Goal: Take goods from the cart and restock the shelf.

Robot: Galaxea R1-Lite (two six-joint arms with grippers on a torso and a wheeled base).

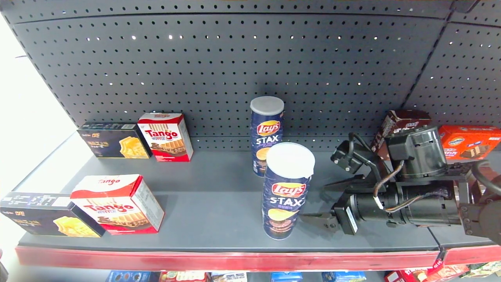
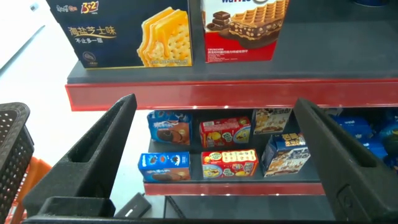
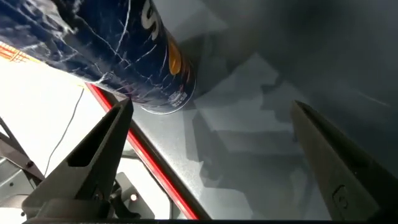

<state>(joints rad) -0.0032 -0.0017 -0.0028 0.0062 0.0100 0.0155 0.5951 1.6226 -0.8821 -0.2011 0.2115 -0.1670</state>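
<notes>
My right hand (image 1: 315,202) is open just right of the front chip can (image 1: 287,192), fingers spread, one fingertip close beside its base. That can stands upright near the red front edge of the shelf (image 1: 219,203). A second chip can (image 1: 267,133) stands behind it, and wafer boxes (image 1: 117,203) sit well to its left. My left hand (image 2: 214,102) hangs open below the can's level, facing the shelf's edge.
</notes>
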